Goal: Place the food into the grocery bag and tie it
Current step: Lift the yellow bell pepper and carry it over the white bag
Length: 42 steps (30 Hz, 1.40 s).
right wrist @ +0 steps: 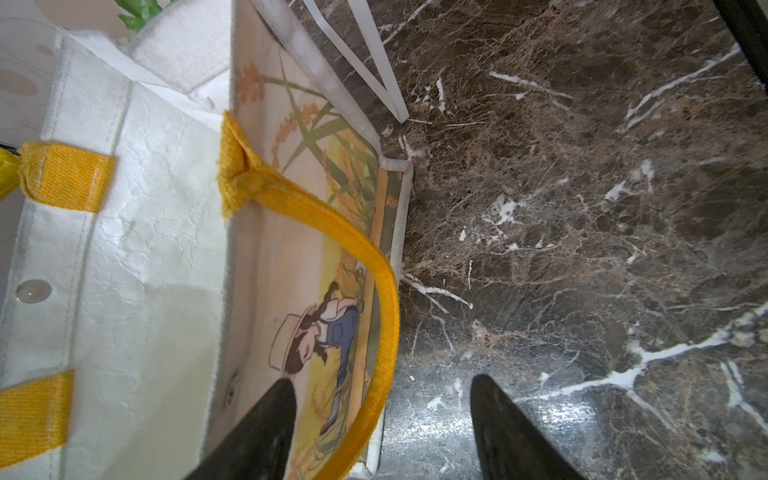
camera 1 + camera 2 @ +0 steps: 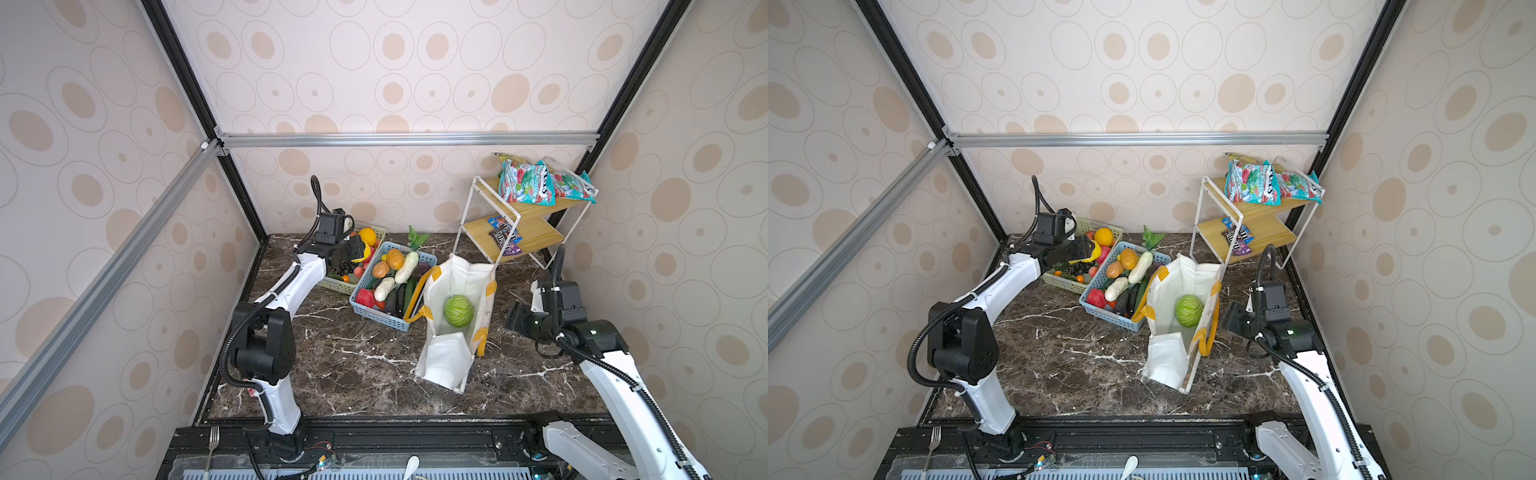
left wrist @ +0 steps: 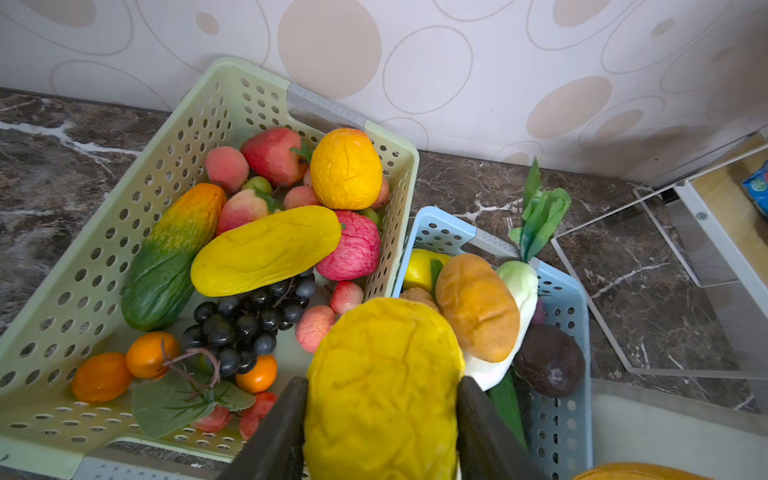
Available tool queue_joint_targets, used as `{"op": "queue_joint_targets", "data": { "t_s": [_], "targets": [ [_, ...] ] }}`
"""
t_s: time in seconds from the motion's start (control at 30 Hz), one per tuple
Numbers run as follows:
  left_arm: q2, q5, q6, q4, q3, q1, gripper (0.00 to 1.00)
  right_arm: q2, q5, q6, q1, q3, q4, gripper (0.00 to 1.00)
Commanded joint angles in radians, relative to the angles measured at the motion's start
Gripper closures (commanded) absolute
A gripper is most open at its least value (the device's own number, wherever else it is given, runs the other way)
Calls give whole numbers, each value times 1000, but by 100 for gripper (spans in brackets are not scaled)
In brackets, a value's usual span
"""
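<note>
At the near edge a fork (image 2: pixel 212 436) lies on the black rail, and a white spoon (image 2: pixel 411 464) is cut off by the frame. On the dark marbled desk (image 2: pixel 353 374) the grocery bag (image 2: pixel 461 274) stands open. A green cabbage (image 2: pixel 458 310) sits inside it, while the near part of its inside is hidden by its own white end wall.

Just right of the bag hangs the right end effector (image 1: pixel 384 384), jaws spread and holding nothing. In its wrist view a yellow handle (image 1: pixel 374 266) loops between the fingers; whether anything touches cannot be told.

Left of the bag, the light blue basket (image 2: pixel 376 318) holds a leafy white radish (image 2: pixel 406 266), dark cucumbers and red and orange pieces; its right rim is hidden behind the bag. Beyond it, the pale green basket (image 3: pixel 83 282) holds black grapes (image 3: pixel 245 324), small oranges, peaches and a long yellow fruit.

Over the rims where the baskets meet, the left end effector (image 3: pixel 380 386) pinches a yellow knobbly fruit (image 3: pixel 382 415); in both top views its fingertips are hard to make out. At the far right a white wire rack (image 2: pixel 536 232) carries teal-and-red snack packets (image 2: pixel 525 185) on top.
</note>
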Motion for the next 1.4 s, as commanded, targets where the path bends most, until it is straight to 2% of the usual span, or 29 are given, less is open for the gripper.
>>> {"op": "queue_joint_targets", "data": {
  "t_s": [0.0, 0.53, 0.8, 1.13, 1.37],
  "targets": [
    [-45, 72, -24, 23, 21, 3, 47, -3, -7, 15, -5, -13, 9, 30],
    [-63, 239, -89, 67, 34, -59, 48, 2, -8, 16, -4, -19, 16, 30],
    [-84, 264, -117, 78, 62, -131, 47, -9, -8, 19, -3, -26, 13, 30],
    [-157, 307, -215, 183, -7, -246, 48, -14, -10, 5, -5, 6, -1, 30],
    [-161, 294, -235, 202, -13, -324, 48, -14, -51, -11, -5, 52, 4, 30]
  ]
}}
